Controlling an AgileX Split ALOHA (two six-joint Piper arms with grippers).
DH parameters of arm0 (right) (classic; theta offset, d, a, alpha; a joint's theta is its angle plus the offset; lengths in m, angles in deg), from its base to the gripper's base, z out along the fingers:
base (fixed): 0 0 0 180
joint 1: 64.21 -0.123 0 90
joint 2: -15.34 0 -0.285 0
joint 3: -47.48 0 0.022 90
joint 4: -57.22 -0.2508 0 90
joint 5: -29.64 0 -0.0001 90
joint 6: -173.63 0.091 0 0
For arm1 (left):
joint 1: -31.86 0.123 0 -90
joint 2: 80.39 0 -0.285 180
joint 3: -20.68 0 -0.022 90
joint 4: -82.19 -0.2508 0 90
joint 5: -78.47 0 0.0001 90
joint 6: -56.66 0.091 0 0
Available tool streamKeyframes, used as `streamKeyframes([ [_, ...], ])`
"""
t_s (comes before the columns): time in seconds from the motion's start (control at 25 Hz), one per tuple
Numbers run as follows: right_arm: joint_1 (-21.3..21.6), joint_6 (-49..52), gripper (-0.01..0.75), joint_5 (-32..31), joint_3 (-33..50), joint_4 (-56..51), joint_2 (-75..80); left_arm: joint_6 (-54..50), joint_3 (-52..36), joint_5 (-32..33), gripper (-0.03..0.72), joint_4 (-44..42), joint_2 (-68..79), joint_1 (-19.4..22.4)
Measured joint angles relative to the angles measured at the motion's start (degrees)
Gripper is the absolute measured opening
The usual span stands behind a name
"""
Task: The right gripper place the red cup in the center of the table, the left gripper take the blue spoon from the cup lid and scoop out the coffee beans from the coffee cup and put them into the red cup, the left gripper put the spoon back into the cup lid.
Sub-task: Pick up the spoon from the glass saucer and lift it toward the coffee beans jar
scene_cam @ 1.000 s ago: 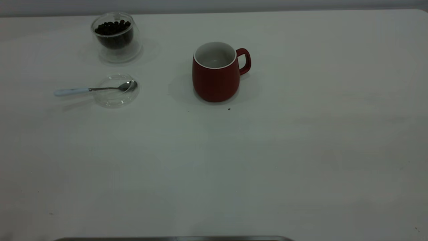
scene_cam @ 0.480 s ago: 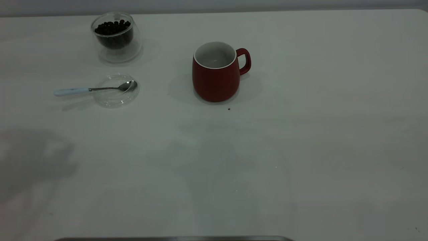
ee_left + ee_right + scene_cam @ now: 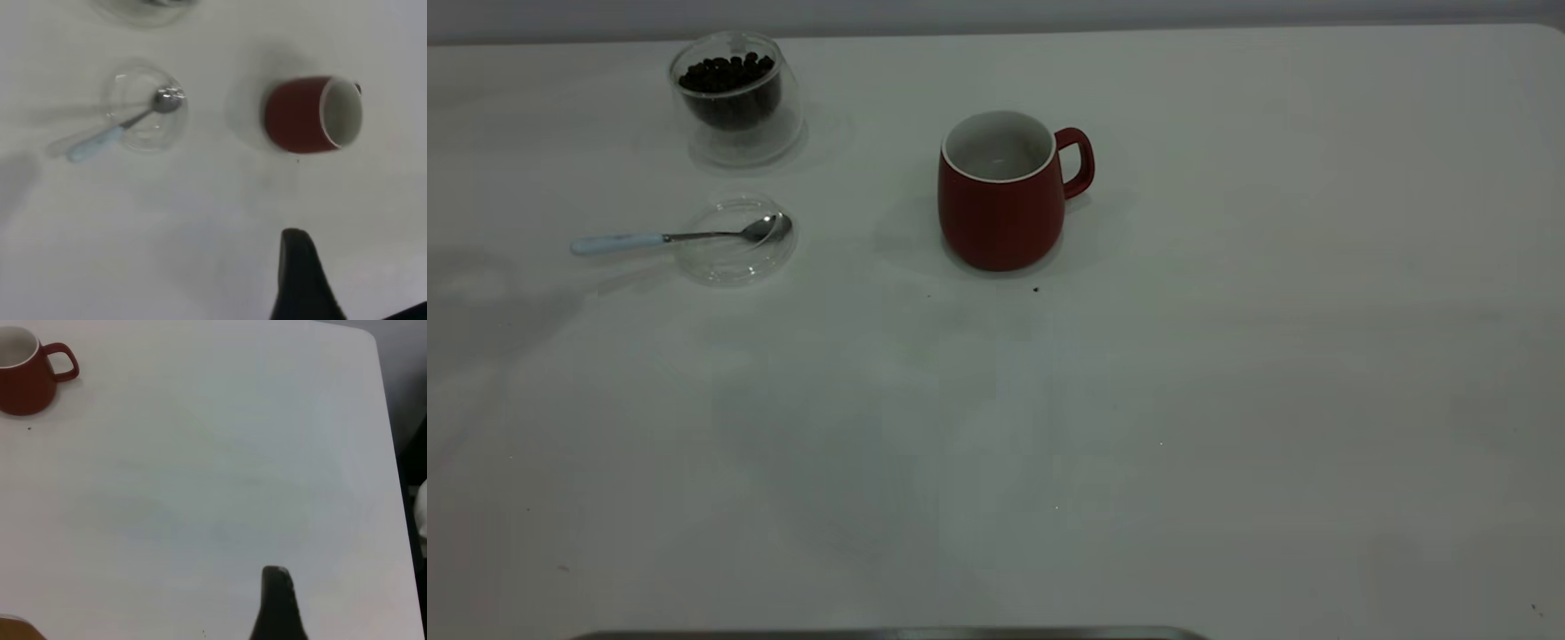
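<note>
The red cup [image 3: 1000, 200] stands upright near the middle back of the table [image 3: 1227, 400], handle to the right, its white inside bare. At the back left, the glass coffee cup [image 3: 734, 98] holds a heap of coffee beans [image 3: 725, 76]. In front of it the cup lid [image 3: 734, 242] lies flat, with the blue spoon [image 3: 667, 237] resting bowl-in and its handle sticking out to the left. No arm appears in the exterior view. The left gripper [image 3: 298, 267] hovers high over the table, nearer than the red cup [image 3: 307, 115] and the spoon [image 3: 113, 133]. The right gripper [image 3: 277, 600] hangs far from the red cup [image 3: 23, 377].
A tiny dark speck [image 3: 1036, 289] lies just in front of the red cup. A dark strip [image 3: 889, 634] runs along the table's front edge. The right wrist view shows the table's side edge [image 3: 390, 420], with dark floor beyond it.
The cups, lid and spoon have not moved. A soft shadow at the table's left side has slid from the front left up toward the spoon's handle.
</note>
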Motion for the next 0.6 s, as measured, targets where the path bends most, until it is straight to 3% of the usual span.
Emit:
streamKeyframes([
  [0.2, 0.0, 0.0, 0.588, 0.0, 0.0, 0.0, 0.0, 4.2, 0.0, 1.5, 0.502, -1.4, 6.5, 5.7],
  [0.6, 0.0, 0.0, 0.588, 0.0, 0.0, 0.0, 0.0, 12.3, -0.3, -1.9, 0.502, -4.3, 20.3, 6.0],
])
